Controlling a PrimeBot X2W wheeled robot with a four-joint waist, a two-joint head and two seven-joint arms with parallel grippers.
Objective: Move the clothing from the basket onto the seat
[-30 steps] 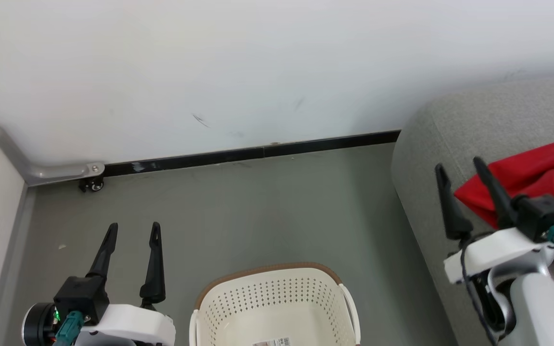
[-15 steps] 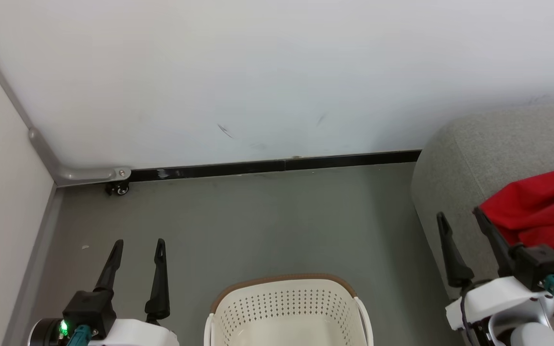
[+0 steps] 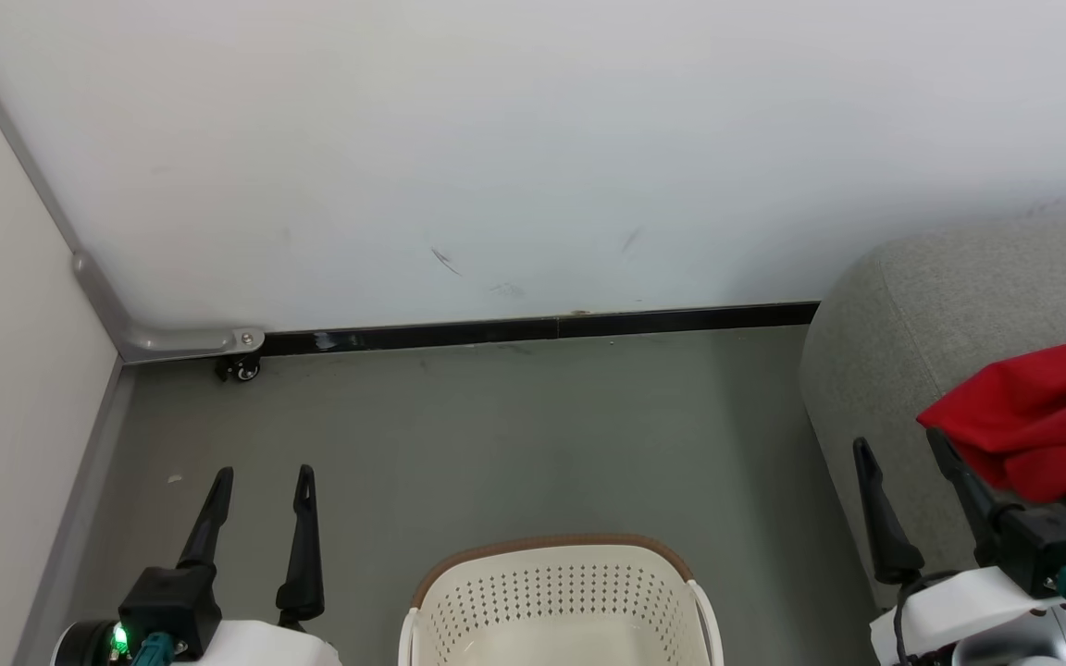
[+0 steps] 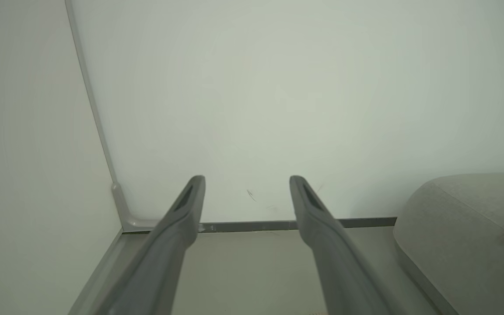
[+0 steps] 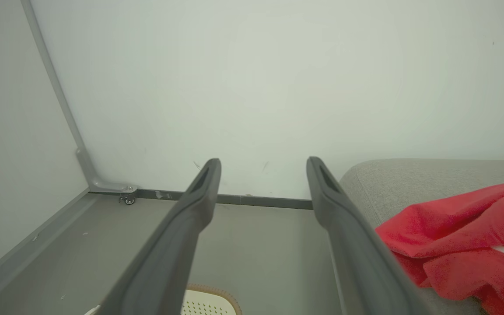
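Observation:
Red clothing [image 3: 1047, 430] with white stripe trim lies crumpled on the grey seat [image 3: 922, 314] at the right; it also shows as clothing [image 5: 462, 243] on the seat [image 5: 409, 179] in the right wrist view. The cream basket [image 3: 556, 601] with a brown rim stands on the floor at bottom centre, and its visible inside holds no garments. My right gripper [image 3: 903, 453] is open beside the seat's left edge, just left of the clothing, holding nothing. At the lower left my left gripper [image 3: 263, 478] is open over the floor, nothing between its fingers [image 4: 190, 205].
A white wall with a black skirting [image 3: 533, 328] runs across the back. A second wall closes the left side, with a grey corner trim [image 3: 172, 340] and a small caster [image 3: 241, 370]. Grey floor [image 3: 496, 435] lies between the basket and the wall.
The head view has shifted, so wall, basket and seat sit lower and further right in the picture. The right gripper has drawn back from the clothing on the seat. Both grippers stay open.

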